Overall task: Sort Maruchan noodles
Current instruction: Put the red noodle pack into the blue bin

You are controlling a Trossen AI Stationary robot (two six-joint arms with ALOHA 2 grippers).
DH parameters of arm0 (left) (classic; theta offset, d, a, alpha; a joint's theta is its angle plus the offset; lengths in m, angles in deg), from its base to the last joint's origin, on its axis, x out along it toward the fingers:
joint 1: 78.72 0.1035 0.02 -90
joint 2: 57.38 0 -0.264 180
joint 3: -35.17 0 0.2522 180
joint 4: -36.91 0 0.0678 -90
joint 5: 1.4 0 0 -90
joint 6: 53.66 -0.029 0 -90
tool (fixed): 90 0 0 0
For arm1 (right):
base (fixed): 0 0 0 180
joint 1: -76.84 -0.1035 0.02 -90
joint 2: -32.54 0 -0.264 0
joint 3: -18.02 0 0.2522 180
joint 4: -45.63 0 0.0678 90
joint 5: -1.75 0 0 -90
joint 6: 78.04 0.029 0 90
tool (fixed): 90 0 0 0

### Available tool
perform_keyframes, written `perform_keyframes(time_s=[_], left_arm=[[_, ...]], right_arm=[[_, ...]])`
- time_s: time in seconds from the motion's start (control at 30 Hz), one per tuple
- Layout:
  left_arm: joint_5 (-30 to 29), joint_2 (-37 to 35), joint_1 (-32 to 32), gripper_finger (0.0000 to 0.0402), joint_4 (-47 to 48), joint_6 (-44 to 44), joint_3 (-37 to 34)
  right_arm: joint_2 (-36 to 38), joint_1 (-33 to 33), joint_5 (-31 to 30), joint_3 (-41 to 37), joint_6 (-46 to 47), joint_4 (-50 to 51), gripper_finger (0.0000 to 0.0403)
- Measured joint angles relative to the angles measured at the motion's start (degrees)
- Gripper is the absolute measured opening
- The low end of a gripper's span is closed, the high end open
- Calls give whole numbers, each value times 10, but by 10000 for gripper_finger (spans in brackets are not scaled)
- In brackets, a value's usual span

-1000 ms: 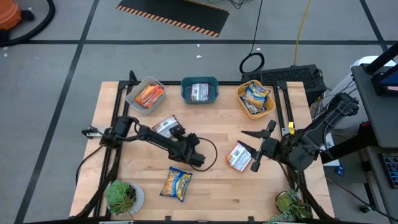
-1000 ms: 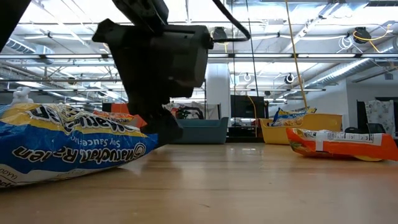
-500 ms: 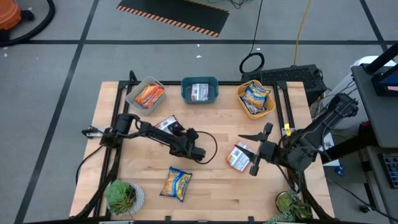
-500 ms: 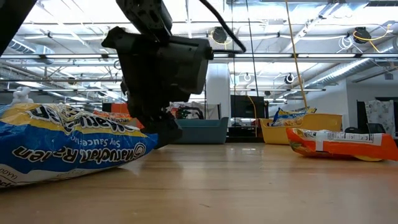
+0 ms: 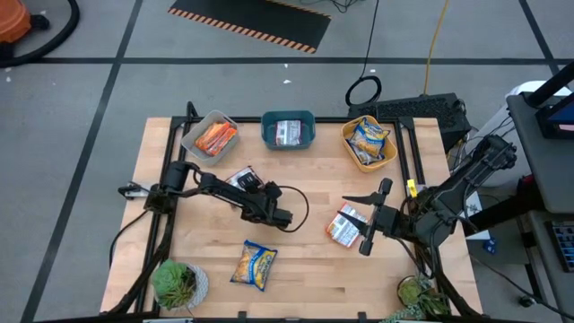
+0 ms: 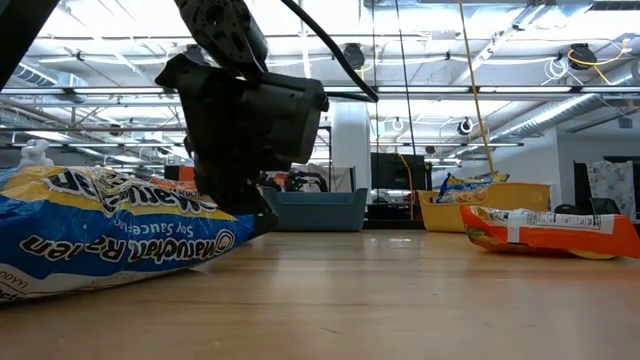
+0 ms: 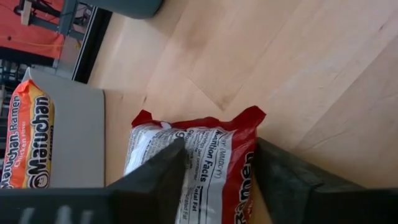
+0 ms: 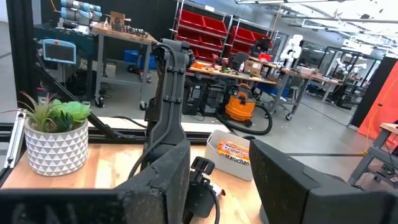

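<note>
Back edge of tabletop (image 5: 305, 260): three tubs (image 5: 288, 131) in a row.
Near edge: one packet (image 5: 255, 266), left of centre.
Right: one packet (image 5: 344, 225) beside my right claw (image 5: 369, 215).

Three tubs line the table's far edge: a grey tub (image 5: 209, 135) with orange packets, a teal tub (image 5: 288, 131) with a silver-white packet, a yellow tub (image 5: 369, 144) with yellow packets. The left gripper (image 5: 240, 184) sits over a silver-white packet (image 5: 235, 178); the right gripper (image 5: 359, 222) spreads beside an orange-and-white packet (image 5: 343, 226). A yellow packet (image 5: 254, 266) lies near a potted plant (image 5: 178, 283).
</note>
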Motion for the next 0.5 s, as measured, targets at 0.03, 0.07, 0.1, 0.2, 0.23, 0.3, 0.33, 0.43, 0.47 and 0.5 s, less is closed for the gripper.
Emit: perform_keyframes(time_s=[0.03, 0.07, 0.1, 0.2, 0.23, 0.3, 0.33, 0.43, 0.47, 0.5], left_arm=[[0, 0, 0, 170, -2, -2, 0], [0, 0, 0, 153, -4, -5, 0], [0, 1, 0, 137, -5, -7, -1], [2, 2, 0, 97, -9, -9, -1], [2, 2, 0, 88, -9, -9, -1], [2, 2, -2, 80, -10, -9, -1], [2, 2, -3, 79, -10, -9, -1], [-1, 2, -7, 77, -10, -8, -1], [-4, 2, -9, 77, -11, -9, -1], [-9, 3, -11, 77, -10, -11, 0]], right_arm=[[0, 0, 0, 0, 0, 0, 162], [0, 0, 0, 0, 0, -1, 162], [0, 0, 0, 0, 0, -1, 162], [0, 0, 0, 0, -2, -1, 162], [0, 0, 0, 0, -2, -1, 162], [0, 0, 0, 0, -2, -1, 162], [0, 0, 0, 0, -4, -1, 162], [0, 0, 0, 0, -7, -2, 162], [0, 0, 0, 0, -7, -2, 162], [0, 0, 0, 0, -7, -2, 162]])
